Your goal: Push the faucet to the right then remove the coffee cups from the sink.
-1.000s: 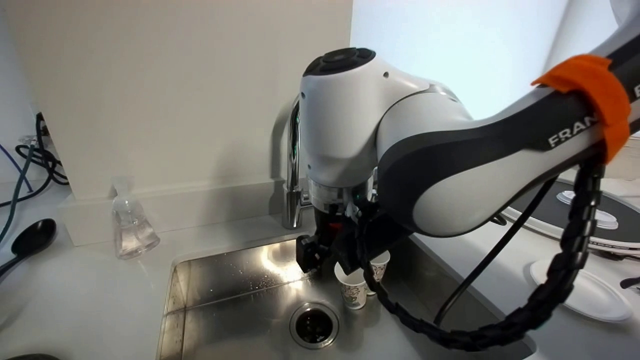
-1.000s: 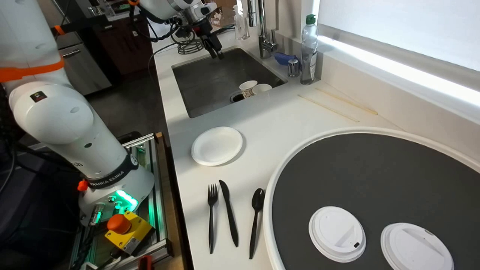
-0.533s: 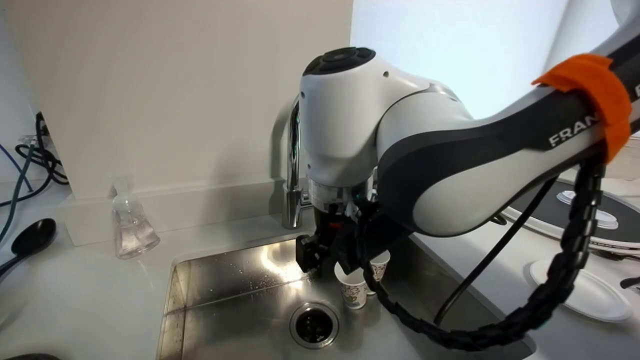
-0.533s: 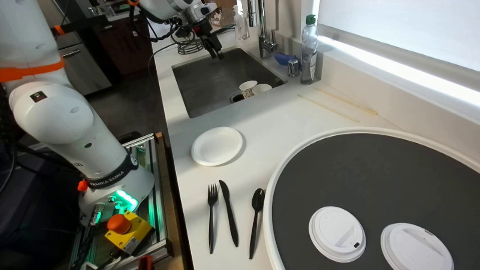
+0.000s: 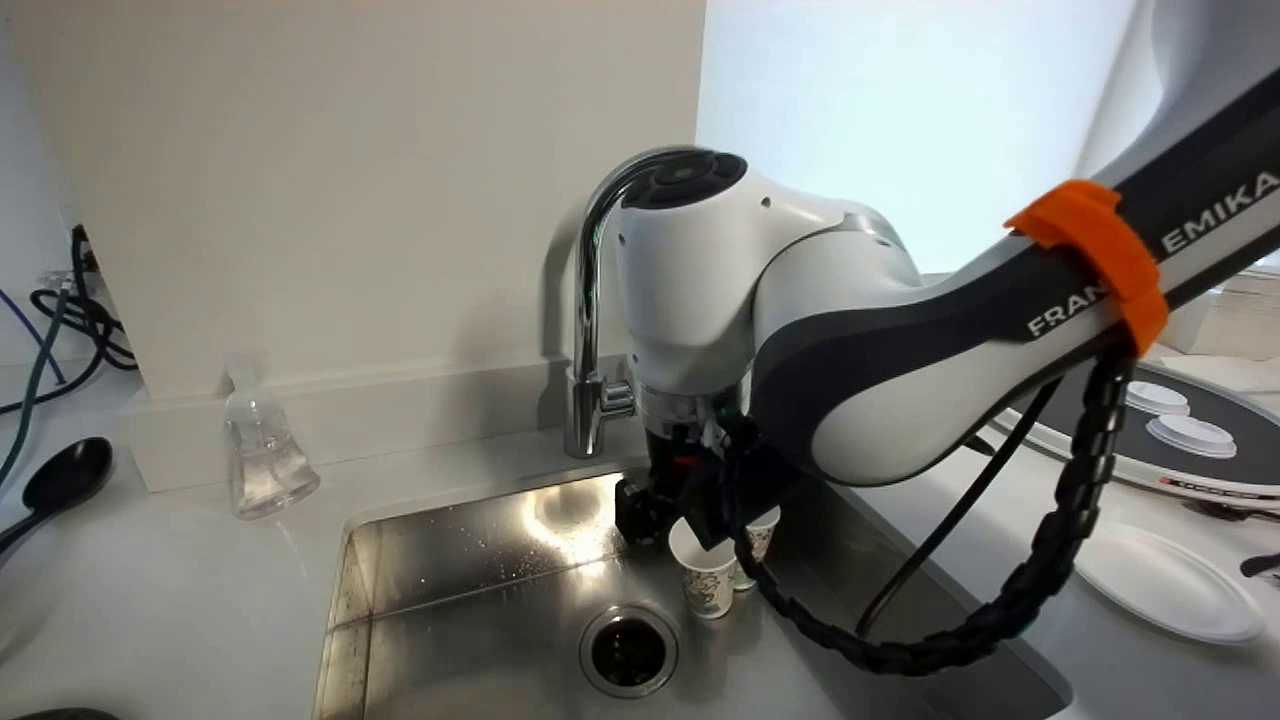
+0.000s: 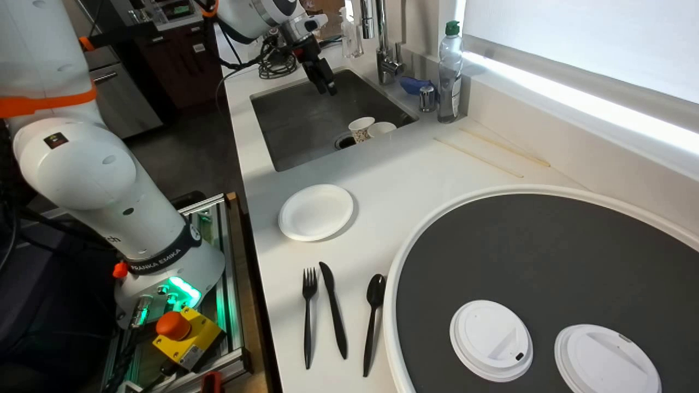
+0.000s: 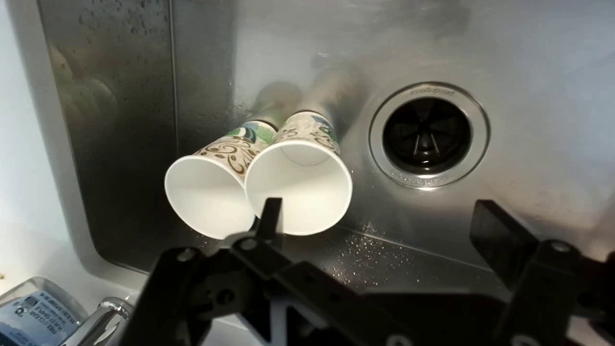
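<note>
We see the drain-side cup (image 7: 302,175) and the farther cup (image 7: 214,185) upright and side by side in the sink (image 7: 538,72), unmoved over the last second, the former just beside the drain (image 7: 426,134). What has changed is the arm (image 5: 850,350): in an exterior view it has dipped, and the gripper (image 7: 377,211) has come closer to the cups, though it is still above and apart from them. Its jaws are spread wide and hold nothing; in the wrist view one fingertip (image 7: 270,218) covers part of the drain-side cup's rim, so the gap lies off toward the drain. We judge that the approach to a cup has begun, and that the gripper needs to shift sideways before going down, or it may knock that rim. The faucet (image 5: 588,310) has not moved; whether its push is finished we cannot tell.
</note>
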`<state>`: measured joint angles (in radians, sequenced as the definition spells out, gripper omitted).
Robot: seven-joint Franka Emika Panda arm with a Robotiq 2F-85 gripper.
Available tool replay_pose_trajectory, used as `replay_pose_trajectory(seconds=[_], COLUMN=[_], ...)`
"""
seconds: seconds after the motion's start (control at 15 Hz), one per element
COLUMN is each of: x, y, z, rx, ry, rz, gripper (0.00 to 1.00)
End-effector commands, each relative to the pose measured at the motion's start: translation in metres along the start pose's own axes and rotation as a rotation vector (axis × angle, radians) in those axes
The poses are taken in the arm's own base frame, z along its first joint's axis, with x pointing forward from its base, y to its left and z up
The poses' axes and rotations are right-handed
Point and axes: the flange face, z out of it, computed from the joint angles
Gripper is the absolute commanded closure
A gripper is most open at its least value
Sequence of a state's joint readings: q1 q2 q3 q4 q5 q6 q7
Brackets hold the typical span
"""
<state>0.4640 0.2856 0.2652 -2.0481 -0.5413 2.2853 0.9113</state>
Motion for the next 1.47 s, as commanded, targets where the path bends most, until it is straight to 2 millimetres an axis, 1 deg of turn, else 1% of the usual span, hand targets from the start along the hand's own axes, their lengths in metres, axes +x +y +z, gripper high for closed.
replay_pose_trajectory(seconds=[0.0,0.47,0.8,1.07,1.4], x=[0.001,0.004,0.009,0.012,0.019], y=[0.002,0.021,0.038,0.047,0.052], z=[0.025,0.068,0.092,0.107,0.119], rx=[0.009,0.019,0.008,0.006,0.029], ry=[0.03,0.064,0.06,0.056,0.083], rz=[-0.034,-0.049,-0.033,-0.014,0.008], gripper=[0.0,0.0,0.0,0.0,0.0])
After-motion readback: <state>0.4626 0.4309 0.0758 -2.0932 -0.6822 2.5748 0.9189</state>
